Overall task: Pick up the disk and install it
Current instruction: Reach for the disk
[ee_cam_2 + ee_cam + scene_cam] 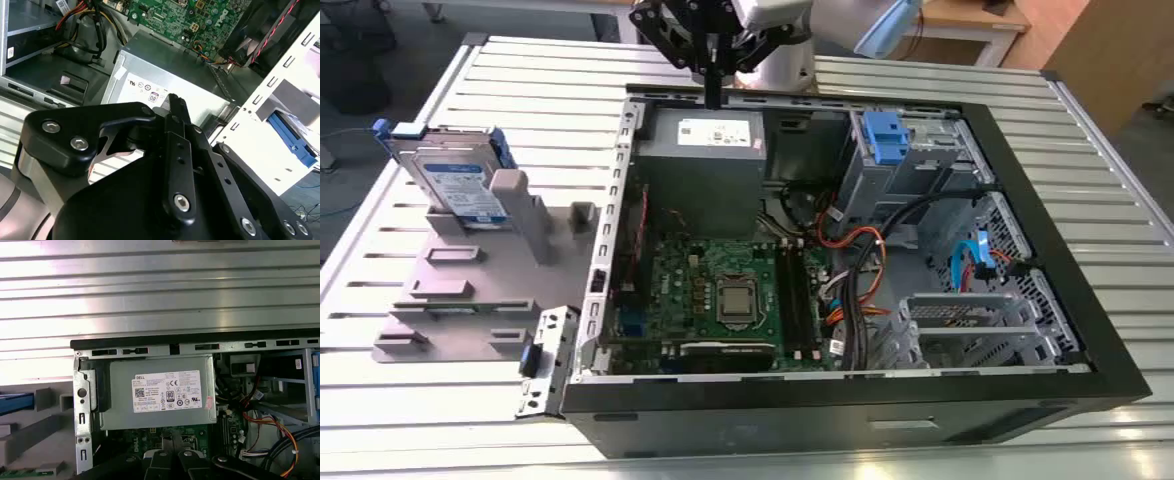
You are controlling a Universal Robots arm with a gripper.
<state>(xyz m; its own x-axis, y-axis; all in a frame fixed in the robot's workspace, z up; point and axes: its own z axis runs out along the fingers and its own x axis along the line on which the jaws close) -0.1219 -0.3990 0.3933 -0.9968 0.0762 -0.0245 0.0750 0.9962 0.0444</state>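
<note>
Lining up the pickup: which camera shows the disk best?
The exterior view: the disk stands upright in the grey stand, with its label facing the camera. Each wrist view catches a blue sliver beside the case, probably its carrier frame.

One computer case (827, 402) is holding one power supply (700, 165), one motherboard (720, 290) and one blue bracket (885, 137); beside it one disk (460, 185) is standing in one grey stand (454, 300).
</note>
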